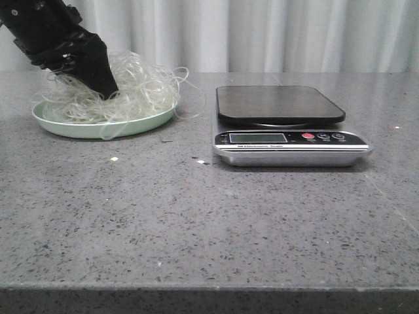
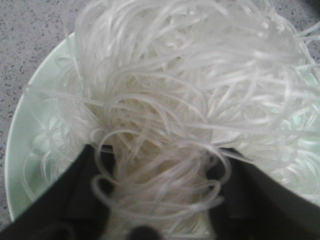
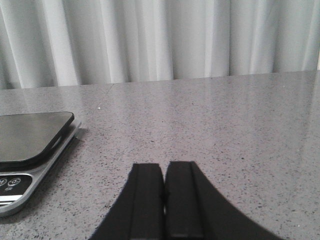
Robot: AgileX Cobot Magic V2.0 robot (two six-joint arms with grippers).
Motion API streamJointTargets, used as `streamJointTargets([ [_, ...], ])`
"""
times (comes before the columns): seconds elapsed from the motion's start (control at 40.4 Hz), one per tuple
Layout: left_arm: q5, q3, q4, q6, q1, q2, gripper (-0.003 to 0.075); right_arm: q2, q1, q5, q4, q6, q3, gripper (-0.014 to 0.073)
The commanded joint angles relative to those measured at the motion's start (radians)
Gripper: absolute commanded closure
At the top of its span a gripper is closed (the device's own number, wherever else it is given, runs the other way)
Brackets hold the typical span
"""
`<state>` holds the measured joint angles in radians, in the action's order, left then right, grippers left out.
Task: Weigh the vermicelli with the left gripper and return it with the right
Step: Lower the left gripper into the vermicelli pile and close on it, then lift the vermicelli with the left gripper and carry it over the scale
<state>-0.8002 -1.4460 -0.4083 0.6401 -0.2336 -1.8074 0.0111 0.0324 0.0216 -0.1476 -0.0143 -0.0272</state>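
Note:
The vermicelli [image 1: 134, 85] is a fluffy whitish tangle lying on a pale green plate [image 1: 98, 129] at the far left of the table. My left gripper [image 1: 108, 91] is pushed down into the tangle. In the left wrist view its two black fingers [image 2: 75, 190] stand wide apart with strands of vermicelli [image 2: 165, 100] between them over the plate [image 2: 30, 125]; the gripper [image 2: 160, 155] is open. My right gripper [image 3: 164, 167] is shut and empty, low over bare table to the right of the scale [image 3: 30, 135]. It does not show in the front view.
A digital kitchen scale [image 1: 281, 104] with a dark platform and a silver front panel [image 1: 291, 139] stands right of the plate. Some noodle strands trail off the plate's right rim [image 1: 190, 108]. A white curtain hangs behind the table.

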Motion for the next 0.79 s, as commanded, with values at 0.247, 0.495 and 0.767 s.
streamJointTargets([
  [0.247,0.009,-0.034,-0.021,-0.003,-0.006,0.044,0.0575,0.015,0.006,-0.077,0.0,-0.002,0.007,0.0443],
  [0.495,-0.02,-0.122,-0.021,-0.003,-0.006,0.116,0.0575,0.015,0.006,-0.077,0.0,-0.002,0.007,0.0443],
  [0.767,-0.02,-0.262,-0.083,-0.003,-0.009,0.195,0.0575,0.015,0.006,-0.077,0.0,-0.002,0.007,0.0443],
])
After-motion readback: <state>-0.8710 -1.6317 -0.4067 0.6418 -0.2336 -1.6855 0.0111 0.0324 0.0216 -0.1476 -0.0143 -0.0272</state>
